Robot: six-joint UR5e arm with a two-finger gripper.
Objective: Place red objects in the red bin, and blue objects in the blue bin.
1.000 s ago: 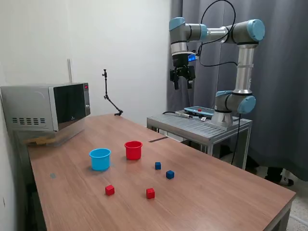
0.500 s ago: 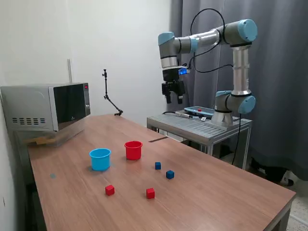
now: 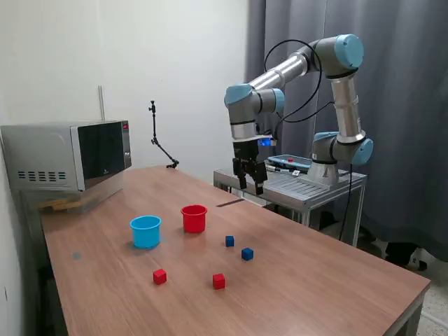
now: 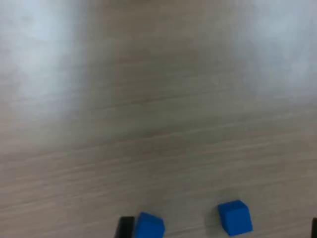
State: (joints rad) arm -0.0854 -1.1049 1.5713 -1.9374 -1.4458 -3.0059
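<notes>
My gripper [image 3: 250, 186] hangs open and empty above the far side of the wooden table [image 3: 315, 280], well above and behind the cubes. The red cup [image 3: 194, 218] and the light blue cup [image 3: 145, 231] stand upright side by side. Two dark blue cubes [image 3: 229, 241] [image 3: 247, 253] lie to the exterior view's right of the red cup. Two red cubes [image 3: 159, 276] [image 3: 219, 281] lie nearer the front. The wrist view shows both blue cubes [image 4: 149, 225] [image 4: 235, 216] on the table, with a dark fingertip [image 4: 125, 227] beside one.
A microwave [image 3: 66, 154] stands at the table's far left corner in the exterior view. A metal stand [image 3: 290, 183] carrying the arm's base is behind the table. A thin black jointed rod [image 3: 159, 143] stands at the table's back edge.
The arm has swung down and toward the exterior view's left. The gripper has dropped from high near the curtain to a lower place above the table's far side. The cubes and cups have not moved.
</notes>
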